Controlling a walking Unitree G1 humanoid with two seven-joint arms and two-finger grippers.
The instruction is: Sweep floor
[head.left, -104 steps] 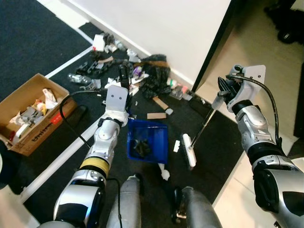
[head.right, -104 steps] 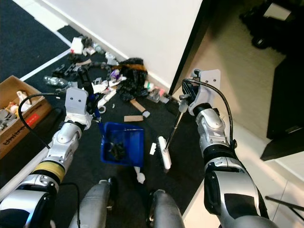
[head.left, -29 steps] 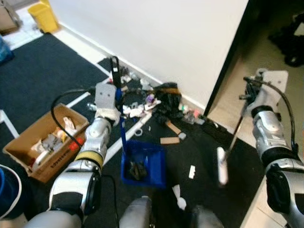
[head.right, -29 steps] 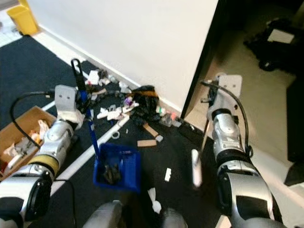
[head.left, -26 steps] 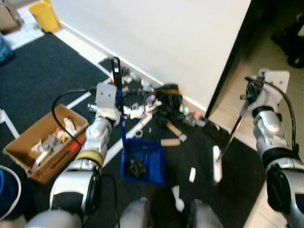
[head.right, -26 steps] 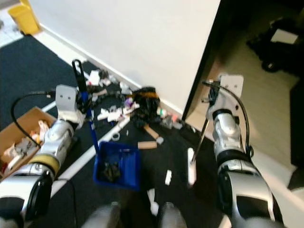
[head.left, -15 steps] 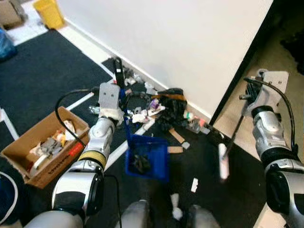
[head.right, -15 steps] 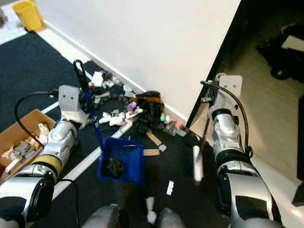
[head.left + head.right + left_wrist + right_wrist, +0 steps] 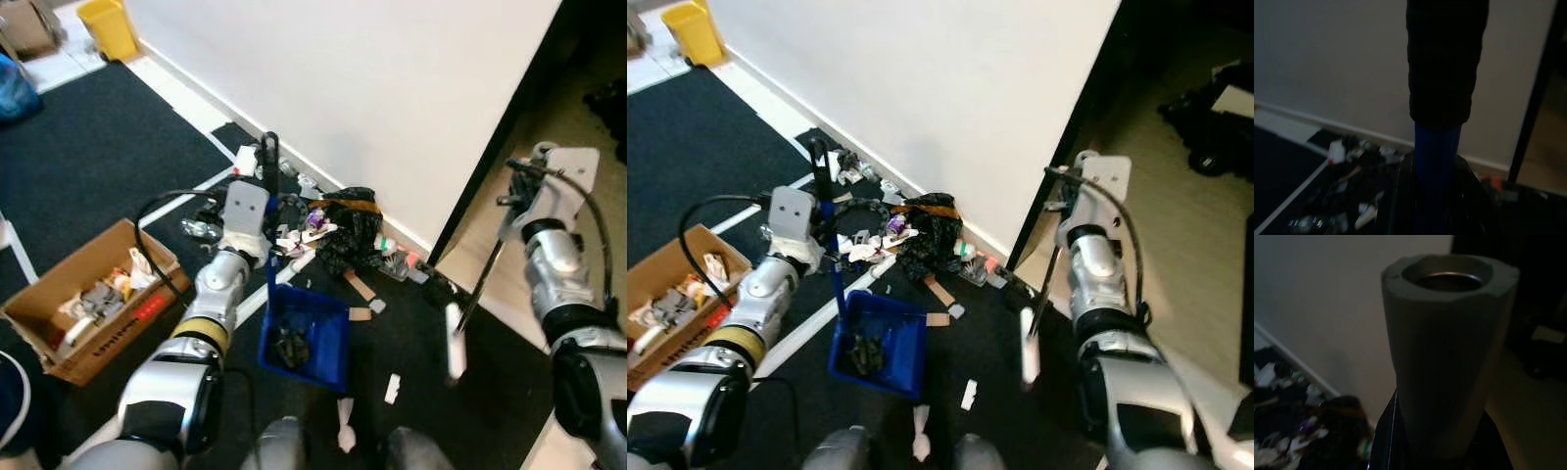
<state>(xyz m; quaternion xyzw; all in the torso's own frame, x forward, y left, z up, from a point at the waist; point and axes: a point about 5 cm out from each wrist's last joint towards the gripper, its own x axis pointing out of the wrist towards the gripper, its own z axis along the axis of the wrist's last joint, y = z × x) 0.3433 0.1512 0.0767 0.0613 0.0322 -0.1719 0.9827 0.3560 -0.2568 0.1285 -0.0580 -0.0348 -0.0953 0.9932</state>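
A blue dustpan (image 9: pixel 306 338) holding dark debris sits on the black carpet. Its long blue handle (image 9: pixel 1436 147) with a black grip stands upright, and my left gripper (image 9: pixel 266 196) is shut on it. My right gripper (image 9: pixel 511 191) is shut on the grey broom handle (image 9: pixel 1449 357). The broom's white head (image 9: pixel 454 340) hangs blurred to the right of the dustpan, by the doorway edge. A litter pile (image 9: pixel 333 225) lies along the white wall beyond the dustpan.
White scraps (image 9: pixel 392 388) and a brown card piece (image 9: pixel 360 314) lie on the carpet near the dustpan. A cardboard box (image 9: pixel 83 294) of rubbish stands at the left. A yellow bin (image 9: pixel 108 24) is at the far left. An open doorway (image 9: pixel 1176 196) lies to the right.
The camera has shifted. The dustpan handle now stands more upright than 3.5 s ago. The broom head has swung from beside the dustpan out to the right. Both grips are unchanged.
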